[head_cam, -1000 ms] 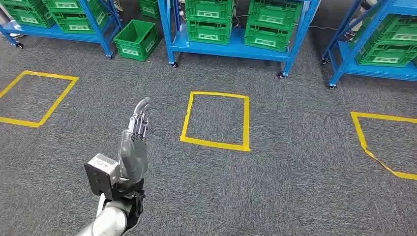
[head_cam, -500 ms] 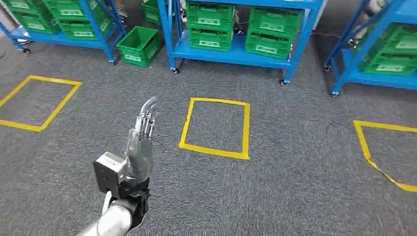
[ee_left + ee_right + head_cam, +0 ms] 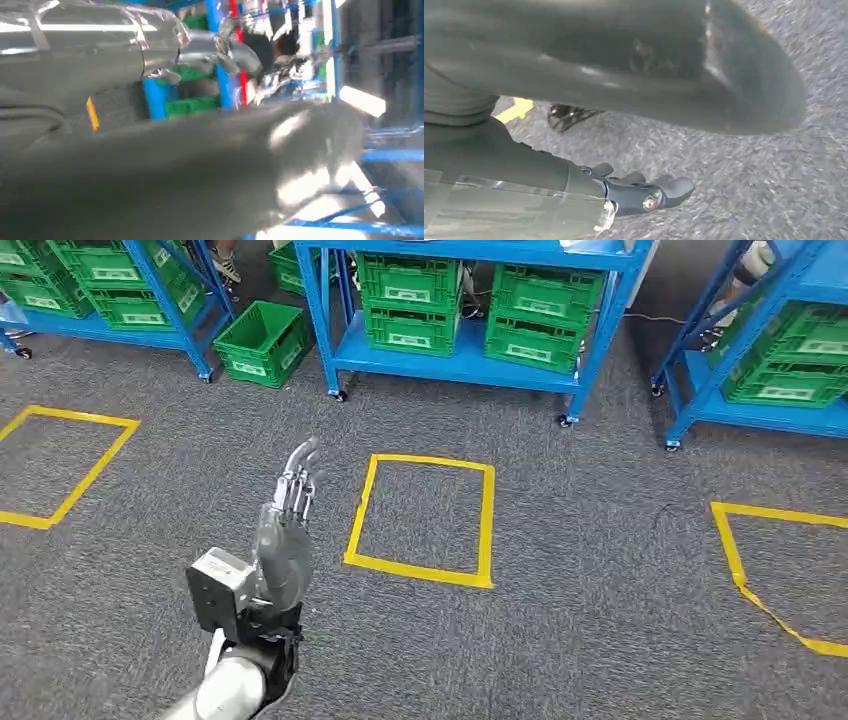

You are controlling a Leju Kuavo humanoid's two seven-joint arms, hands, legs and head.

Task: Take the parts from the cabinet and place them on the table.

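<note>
My left hand [image 3: 285, 530] is raised in front of me over the grey carpet, fingers stretched out and apart, holding nothing. In the left wrist view the left hand [image 3: 150, 165] is a blurred grey mass with blue shelving behind it. My right hand [image 3: 524, 165] hangs above the carpet, its dark fingers [image 3: 644, 192] slightly bent and its thick thumb [image 3: 649, 65] apart from them, nothing between them. The blue cabinet [image 3: 460, 365] stands ahead with green crates [image 3: 410, 290] on its shelves. What lies inside the crates is hidden.
A yellow tape square [image 3: 420, 515] marks the floor just right of my left hand. More squares lie far left [image 3: 70, 455] and far right [image 3: 770, 570]. A loose green crate [image 3: 262, 340] sits on the floor between two racks. Another blue rack [image 3: 770, 370] stands at right.
The whole picture has shifted: the camera has moved toward the racks, so the tape square and shelves sit lower and nearer. My left hand keeps the same raised pose.
</note>
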